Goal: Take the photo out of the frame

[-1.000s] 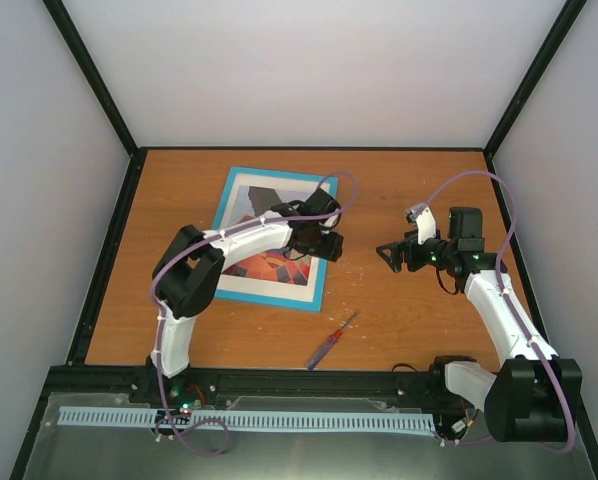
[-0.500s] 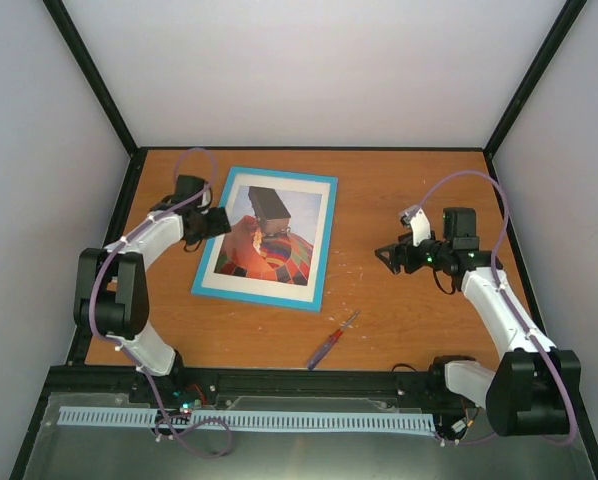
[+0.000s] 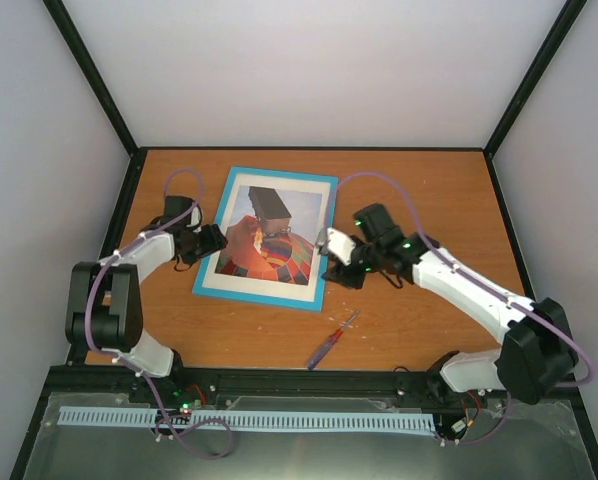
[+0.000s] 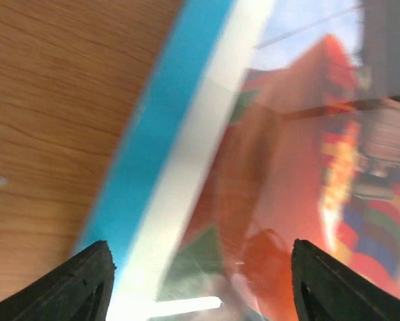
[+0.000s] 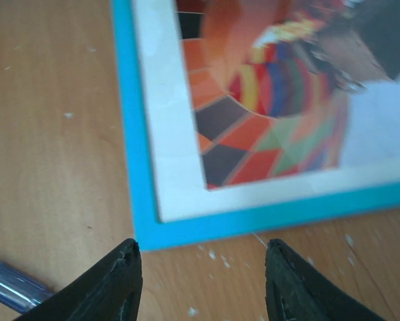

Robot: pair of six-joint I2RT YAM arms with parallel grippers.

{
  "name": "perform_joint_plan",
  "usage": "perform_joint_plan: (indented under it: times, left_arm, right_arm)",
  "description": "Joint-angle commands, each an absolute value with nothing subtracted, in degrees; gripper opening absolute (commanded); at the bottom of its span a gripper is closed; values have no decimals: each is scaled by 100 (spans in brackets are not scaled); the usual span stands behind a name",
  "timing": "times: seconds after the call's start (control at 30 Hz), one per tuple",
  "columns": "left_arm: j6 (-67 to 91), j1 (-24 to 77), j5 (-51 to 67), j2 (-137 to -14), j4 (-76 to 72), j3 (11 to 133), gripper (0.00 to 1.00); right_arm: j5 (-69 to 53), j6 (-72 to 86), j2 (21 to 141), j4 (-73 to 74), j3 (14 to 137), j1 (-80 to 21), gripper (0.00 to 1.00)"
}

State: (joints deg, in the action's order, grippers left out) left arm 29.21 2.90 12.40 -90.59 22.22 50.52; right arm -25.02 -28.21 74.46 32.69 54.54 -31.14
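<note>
The light-blue frame (image 3: pixel 259 298) lies face up on the wooden table, left of centre. Inside it, behind a white mat border, is the photo (image 3: pixel 274 255) of an orange chequered balloon. My left gripper (image 3: pixel 215 241) is open at the frame's left edge. In the left wrist view its jaws (image 4: pixel 203 284) straddle the blue edge (image 4: pixel 156 140) and the photo (image 4: pixel 287 174). At the frame's near right corner my right gripper (image 3: pixel 334 259) stands open. In the right wrist view it (image 5: pixel 203 271) hangs just before the corner of the frame (image 5: pixel 141 237), with the photo (image 5: pixel 267 100) beyond. Neither gripper holds anything.
A screwdriver (image 3: pixel 331 340) with a blue handle lies near the table's front edge, just right of the frame; its handle (image 5: pixel 13 287) shows at the lower left of the right wrist view. Small white specks dot the wood by the frame's corner.
The left gripper has left the frame's right edge and swung to the frame's left edge. The right arm has crossed from the right side to the frame's near right corner, its jaws narrowing.
</note>
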Motion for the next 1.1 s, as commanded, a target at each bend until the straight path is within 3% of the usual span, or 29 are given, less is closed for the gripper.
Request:
perform_joint_plan:
  times: [0.0,0.37,0.83,0.93,1.07]
  left_arm:
    - [2985,312,2244,-8270,1979,4951,70]
    - [2108,606,1605,-6394,2667,5071,71]
    - [1755,606,1692,-6149,2088,4506,71]
    - [1669,607,2073,-6265,2017,4491,66]
    - [1689,615,2584,-6167,1565,4197,69]
  right_arm:
    - [-1771,-3479,7873,3467,5805,-4082,49]
    - [-681,-3635,9421,3363,6286,-5238,41]
    - [-1167,-3849,10040,3713,6502,-5414,43]
    - [-962,-3790,10138,3648,6502,-5423,43]
    - [-804,-3720,10273,3553,6503,-5423,42]
